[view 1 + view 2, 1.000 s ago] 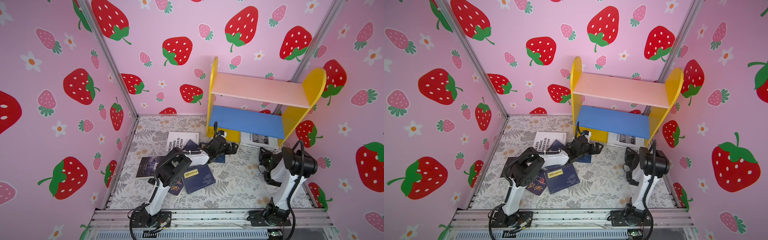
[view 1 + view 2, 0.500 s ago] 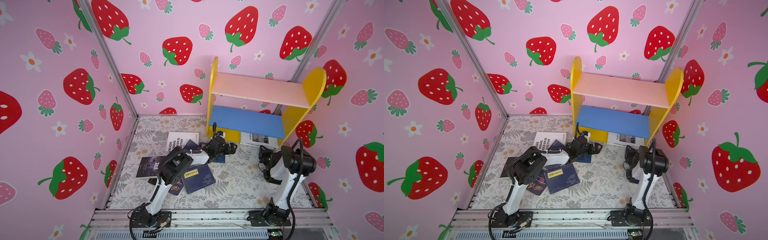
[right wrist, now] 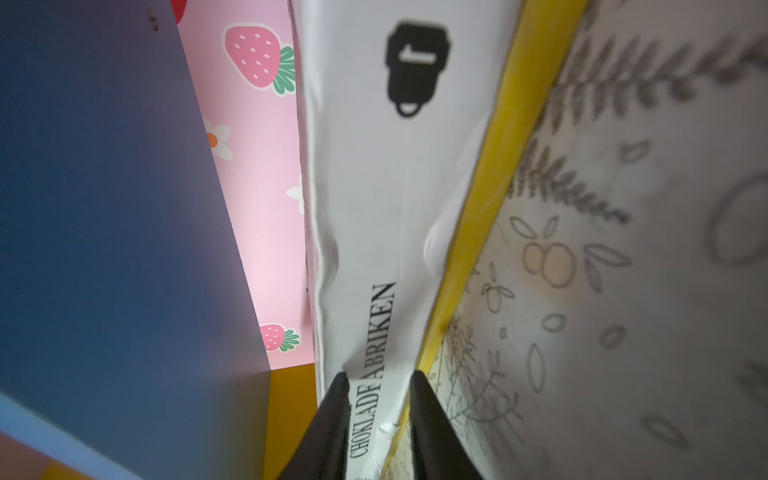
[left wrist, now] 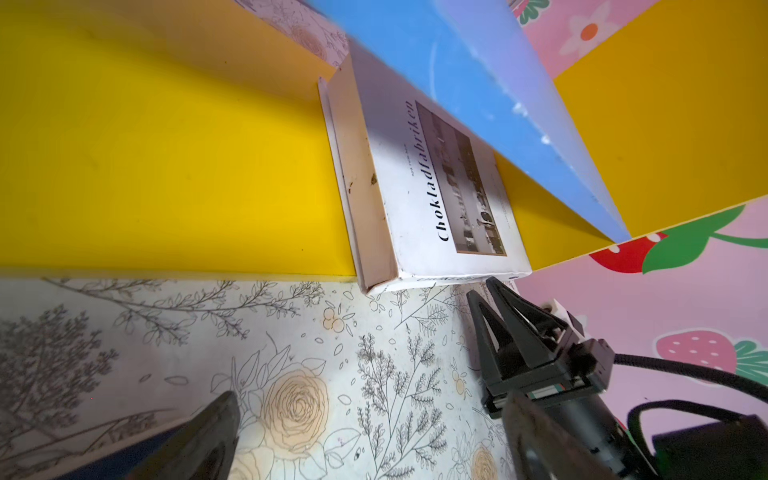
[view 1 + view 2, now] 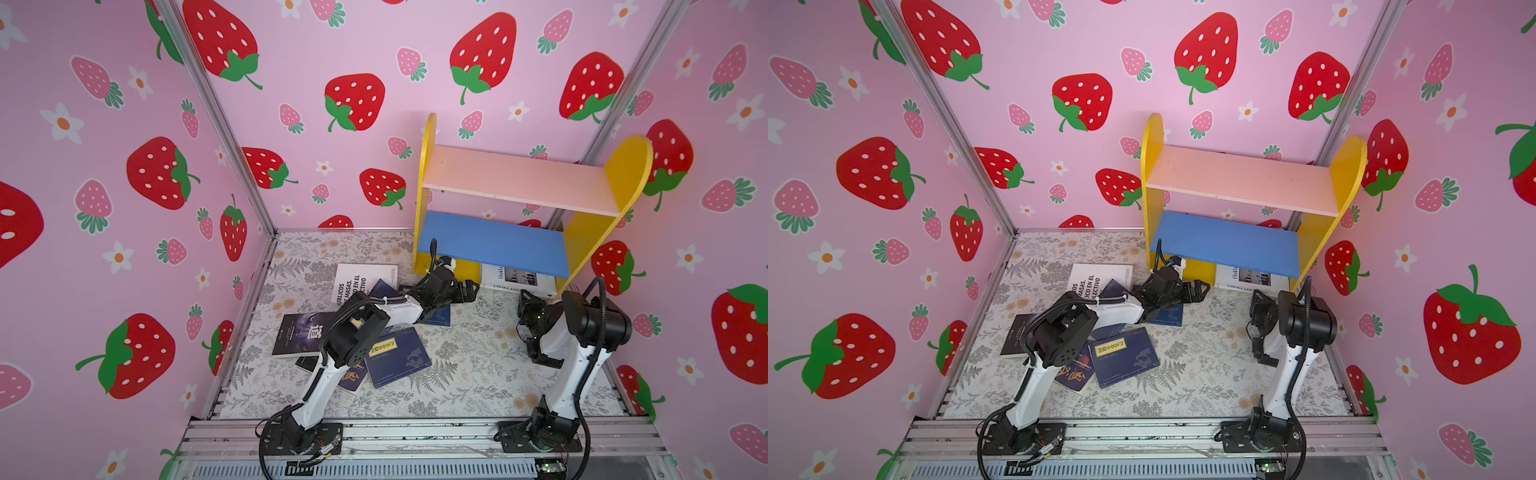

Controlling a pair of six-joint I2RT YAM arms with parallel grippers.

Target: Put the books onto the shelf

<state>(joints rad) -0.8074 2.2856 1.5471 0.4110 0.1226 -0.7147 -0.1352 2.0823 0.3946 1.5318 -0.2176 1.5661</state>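
The shelf (image 5: pixel 515 178) stands at the back right, with a pale pink upper board and a blue lower board (image 5: pixel 490 245). A white book (image 5: pixel 517 277) (image 4: pixel 436 187) lies flat on the shelf's yellow bottom board under the blue one, its spine poking out in front. My right gripper (image 3: pixel 379 376) (image 5: pixel 524 300) is part shut just in front of that spine. My left gripper (image 5: pixel 467 291) (image 4: pixel 374 424) hangs open over the floor mat, just left of the white book, holding nothing. Several more books lie on the mat: a white one (image 5: pixel 361 280), a navy one with a yellow label (image 5: pixel 397 357) and a dark one (image 5: pixel 301 334).
Another navy book (image 5: pixel 440 318) lies partly under my left forearm. A dark book (image 5: pixel 353 376) shows beside the left arm's base link. Pink strawberry walls enclose the cell closely on three sides. The shelf's yellow side panel (image 5: pixel 424 187) stands right behind the left gripper.
My left gripper and elbow have crept slightly to the right, toward the white book. The right gripper stays part shut; the books have not moved.
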